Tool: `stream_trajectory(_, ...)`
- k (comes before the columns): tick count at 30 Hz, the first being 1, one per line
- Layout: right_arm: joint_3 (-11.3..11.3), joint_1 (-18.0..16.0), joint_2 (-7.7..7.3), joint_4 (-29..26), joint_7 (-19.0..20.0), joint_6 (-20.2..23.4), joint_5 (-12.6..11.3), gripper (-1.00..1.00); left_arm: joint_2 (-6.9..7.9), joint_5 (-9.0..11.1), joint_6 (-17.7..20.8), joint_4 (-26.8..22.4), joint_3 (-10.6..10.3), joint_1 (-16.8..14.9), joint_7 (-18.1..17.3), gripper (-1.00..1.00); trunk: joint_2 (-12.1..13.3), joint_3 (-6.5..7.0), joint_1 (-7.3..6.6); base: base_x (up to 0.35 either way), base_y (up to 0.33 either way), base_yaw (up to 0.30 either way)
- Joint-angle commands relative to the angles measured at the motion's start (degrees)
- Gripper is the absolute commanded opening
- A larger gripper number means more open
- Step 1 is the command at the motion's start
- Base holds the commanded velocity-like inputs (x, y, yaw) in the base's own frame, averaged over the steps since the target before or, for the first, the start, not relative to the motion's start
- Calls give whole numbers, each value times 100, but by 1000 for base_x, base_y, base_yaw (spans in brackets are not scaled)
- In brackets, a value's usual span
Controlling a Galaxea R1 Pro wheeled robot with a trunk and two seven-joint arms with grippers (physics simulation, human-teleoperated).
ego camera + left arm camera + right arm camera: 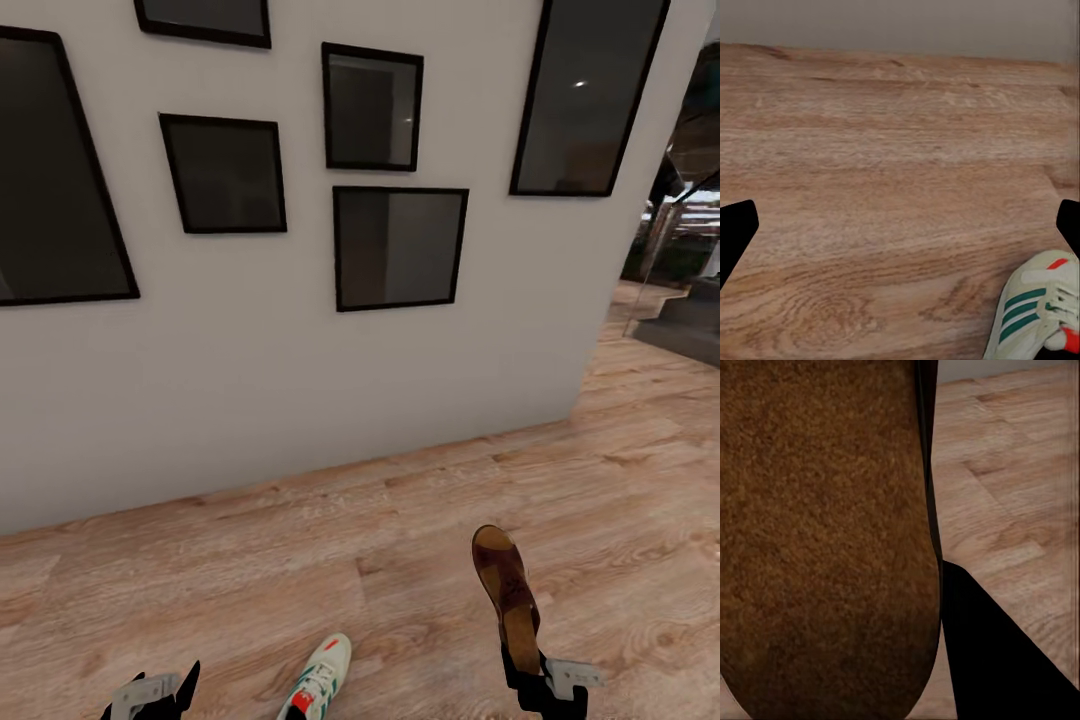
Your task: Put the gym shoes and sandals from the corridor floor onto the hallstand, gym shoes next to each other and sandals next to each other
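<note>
One sandal [505,585], dark brown with a tan sole, hangs toe-up above the corridor floor [300,560], and my right gripper [522,660] is shut on its heel end. Its brown surface [825,540] fills most of the right wrist view, beside a black finger [997,660]. One white gym shoe [320,680] with green stripes lies on the floor between my arms, also seen in the left wrist view as a gym shoe [1035,311] near one fingertip. My left gripper [160,692] is open and empty, low over the planks. The hallstand is out of view.
A pale wall [300,380] with several black-framed pictures [398,247] stands close ahead. The wood floor runs on to the right past the wall's corner, toward dark steps [690,325] and a glazed opening.
</note>
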Motion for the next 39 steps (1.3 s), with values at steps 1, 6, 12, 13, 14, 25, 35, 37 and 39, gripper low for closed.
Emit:
stream_trajectory(1,36,-5,-1,6,51,-10,-81,-100,-8,-60,-32,-3,44,-7,-36,100,-2,-10,-1,0,0,-237)
stream_trajectory(6,36,-5,-1,5,51,-10,-81,-100,-8,-60,-32,-6,46,-7,-35,100,-2,-32,-1,0,0,-236)
stream_trajectory(12,36,-5,-1,5,58,-10,-81,-100,-8,-60,-32,-5,46,-7,-35,100,-2,-61,-1,0,0,-239)
stream_trajectory(13,36,-5,-1,5,58,-10,-81,-100,-8,-60,-32,-6,46,-7,-35,100,-2,-65,-1,0,0,-251)
stream_trajectory(14,36,-5,-1,5,59,-10,-81,-100,-8,-60,-32,-7,46,-7,-34,100,-2,-70,-1,0,0,-252)
stream_trajectory(25,36,-5,-1,5,59,-10,-81,-100,-8,-60,-32,-8,46,-7,-38,100,-2,-113,-1,0,0,-256)
stream_trajectory(35,36,-5,-1,5,59,-10,-81,-100,-5,-60,-32,-9,46,-7,-34,100,-2,-153,-1,0,0,-257)
stream_trajectory(37,36,-5,-1,5,59,-10,-81,-100,-5,-60,-32,-9,46,-7,-36,100,-2,-161,-1,0,0,-257)
stream_trajectory(39,36,-5,-1,5,59,-10,-81,-100,-5,-60,-32,-9,46,-7,-36,100,-2,-168,-1,0,0,-257)
